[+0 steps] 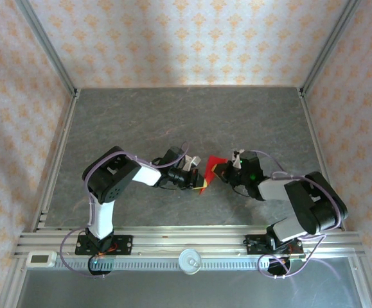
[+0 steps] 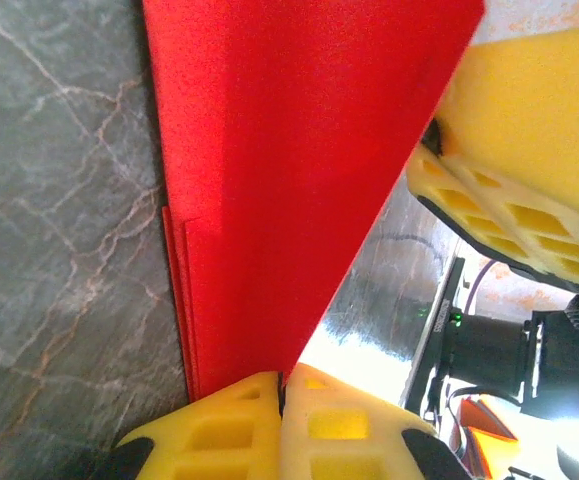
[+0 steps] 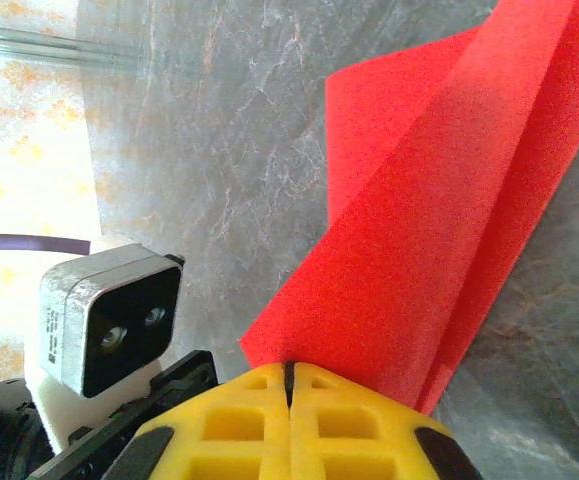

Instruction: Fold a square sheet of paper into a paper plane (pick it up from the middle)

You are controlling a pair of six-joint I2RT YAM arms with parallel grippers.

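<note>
The red sheet of paper (image 1: pixel 207 172) is folded into a narrow, layered, tapering shape and is held off the table between my two grippers. My left gripper (image 1: pixel 197 183) is shut on its lower left edge. In the left wrist view the yellow fingertips (image 2: pixel 254 400) press together at the gripper's tip (image 2: pixel 282 380), with the paper (image 2: pixel 289 150) fanning up from them in stacked layers. My right gripper (image 1: pixel 220 168) is shut on the paper's other edge. The right wrist view has it (image 3: pixel 289 368) pinching a corner of the creased paper (image 3: pixel 439 220). The right gripper's yellow fingers (image 2: pixel 514 205) appear in the left wrist view.
The grey marble-pattern tabletop (image 1: pixel 173 115) lies bare around the arms, bounded by metal frame rails (image 1: pixel 57 154) and patterned walls. The left arm's wrist camera (image 3: pixel 109 320) sits close to the right gripper. A small white device (image 1: pixel 41 258) rests on the near rail.
</note>
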